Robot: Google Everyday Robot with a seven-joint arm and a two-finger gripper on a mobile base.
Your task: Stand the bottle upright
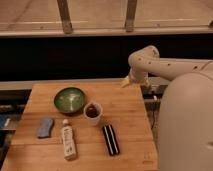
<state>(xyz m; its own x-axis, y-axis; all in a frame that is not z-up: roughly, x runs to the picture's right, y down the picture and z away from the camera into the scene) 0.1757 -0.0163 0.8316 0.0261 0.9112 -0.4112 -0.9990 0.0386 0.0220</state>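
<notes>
The bottle [68, 142] is a slim white one with a white cap and a pale printed label. It lies on its side near the front left of the wooden table [125, 110], cap pointing away from me. My gripper [125, 82] hangs at the end of the white arm [150, 62] over the table's back right corner. It is far from the bottle, stands open and holds nothing.
A green bowl [69, 99] sits at the back left. A white cup of dark liquid [93, 112] stands mid-table, and a flat black case [111, 139] lies right of the bottle. A blue-grey sponge [45, 127] is at the left. My white body [185, 125] fills the right side.
</notes>
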